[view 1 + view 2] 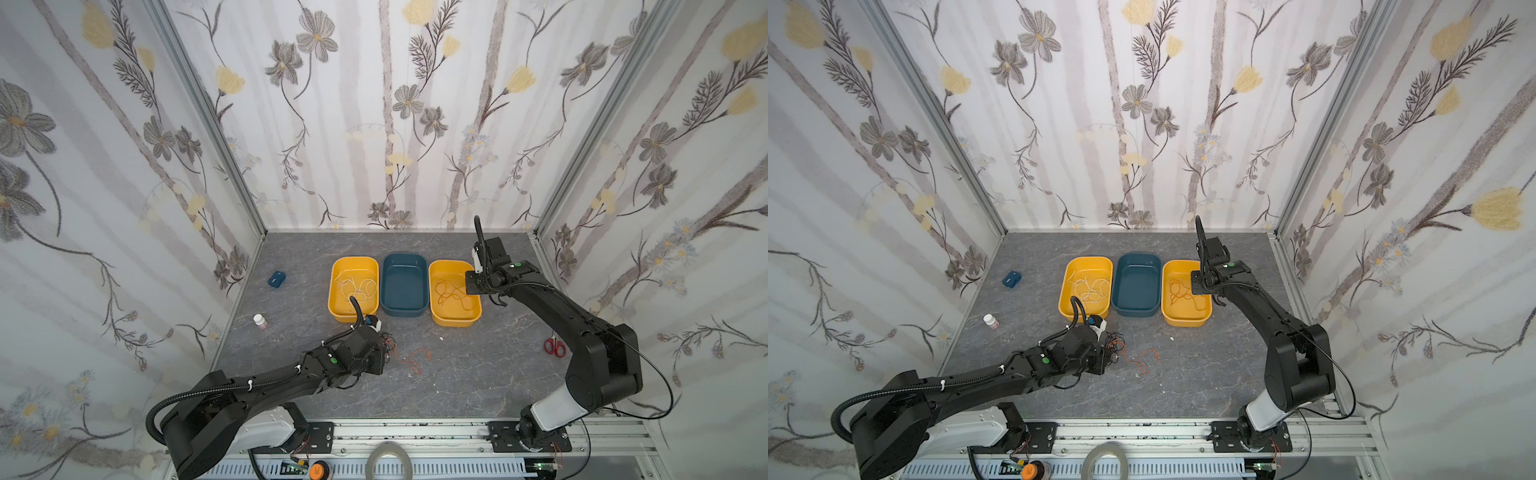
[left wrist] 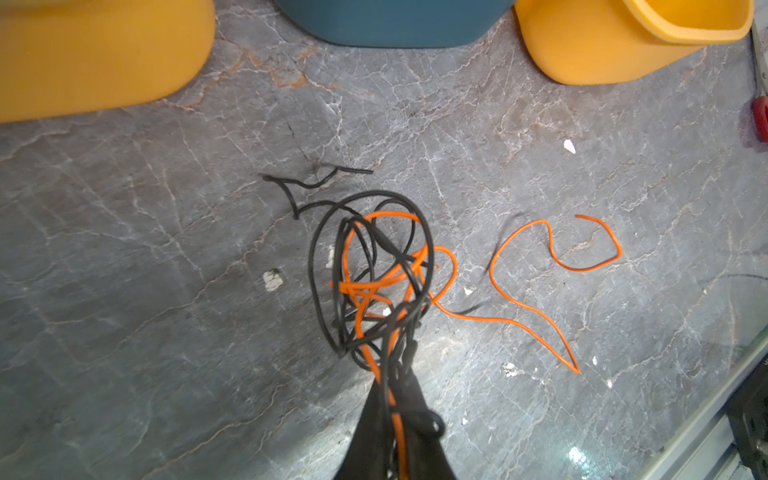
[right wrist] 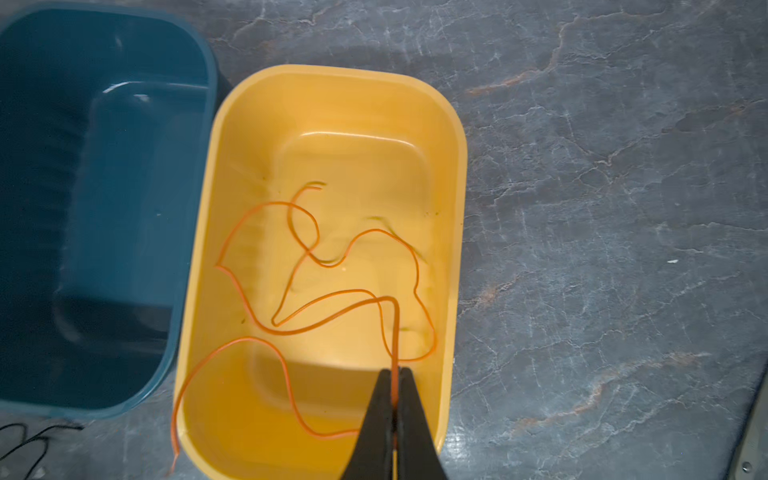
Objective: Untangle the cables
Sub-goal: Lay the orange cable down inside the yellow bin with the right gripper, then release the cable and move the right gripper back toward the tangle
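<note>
My left gripper point(image 2: 392, 374) is shut on a knot of black and orange cables point(image 2: 374, 282) held low over the grey table, in front of the bins in both top views point(image 1: 388, 341) point(image 1: 1115, 343). One orange cable point(image 2: 552, 266) trails from the knot across the table. My right gripper point(image 3: 395, 372) is shut on a thin orange cable point(image 3: 316, 328) above the right yellow bin point(image 3: 453, 166). That cable loops over the bin floor, and one end hangs over the bin's rim. White cables point(image 1: 357, 286) lie in the left yellow bin point(image 1: 333, 291).
An empty blue bin point(image 1: 405, 256) stands between the two yellow ones. A small blue block point(image 1: 276, 278) and a white bottle point(image 1: 259, 321) lie at the left, red scissors point(image 1: 555, 347) at the right. Patterned walls close three sides, and a rail runs along the front.
</note>
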Controlling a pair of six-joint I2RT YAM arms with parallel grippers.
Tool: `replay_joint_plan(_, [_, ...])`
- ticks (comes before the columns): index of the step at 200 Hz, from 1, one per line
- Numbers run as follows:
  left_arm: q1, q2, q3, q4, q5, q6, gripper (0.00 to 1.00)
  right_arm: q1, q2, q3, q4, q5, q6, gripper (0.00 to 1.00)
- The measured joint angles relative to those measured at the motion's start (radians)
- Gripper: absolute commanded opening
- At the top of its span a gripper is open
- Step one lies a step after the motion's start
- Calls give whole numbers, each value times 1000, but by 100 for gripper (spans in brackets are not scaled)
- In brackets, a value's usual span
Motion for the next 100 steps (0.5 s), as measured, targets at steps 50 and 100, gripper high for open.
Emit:
replay_joint_plan(50, [0,3,3,3,0,0,11,58,121,26,50,107,-3,0])
replay_joint_plan(100, [-16,14,21,17,42,9,18,91,196,42,30,98,7,35])
